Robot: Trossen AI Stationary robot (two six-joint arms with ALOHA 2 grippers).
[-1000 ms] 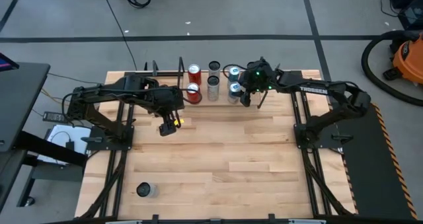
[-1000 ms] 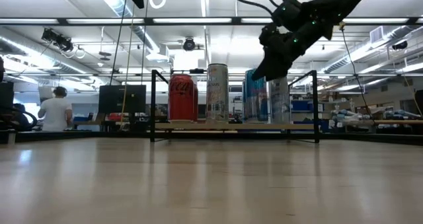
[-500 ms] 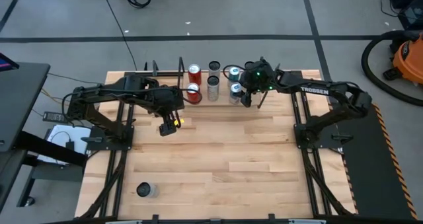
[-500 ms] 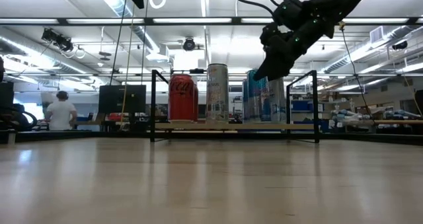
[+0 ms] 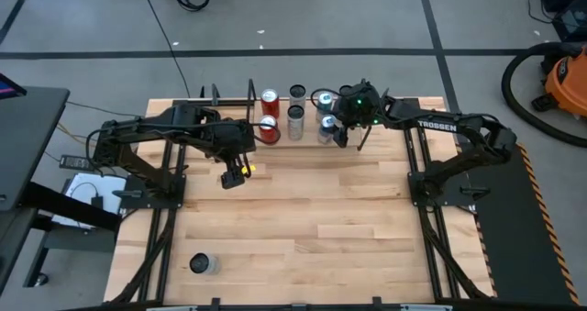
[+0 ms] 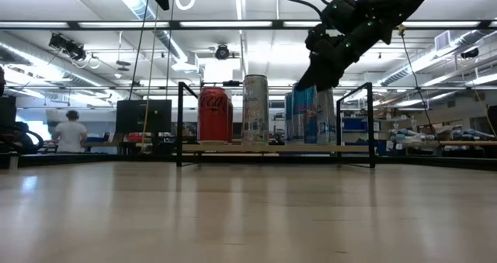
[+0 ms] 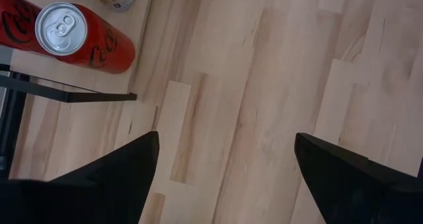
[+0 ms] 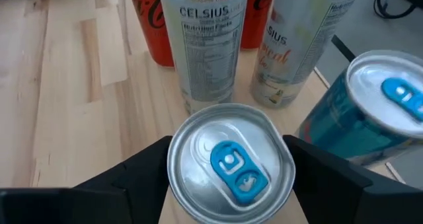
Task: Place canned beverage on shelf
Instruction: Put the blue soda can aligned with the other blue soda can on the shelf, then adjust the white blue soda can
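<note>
Right hand (image 8: 228,184): fingers spread, flanking blue-tab can (image 8: 229,163) on shelf (image 6: 276,148), not pinching. Your risk: withdrawal snags rim, topples Celsius can (image 8: 203,45) just beyond. Left hand (image 7: 221,178) spread, empty.

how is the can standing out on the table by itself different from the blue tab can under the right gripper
The lone can stands upright on the bare table, near the front edge by the left arm's base; the blue-tab can stands upright on the shelf among other cans. No gripper is near the lone can; the right gripper straddles the blue-tab can, fingers either side of its top. The lone can's top is black, the blue-tab can's silvery.
</note>
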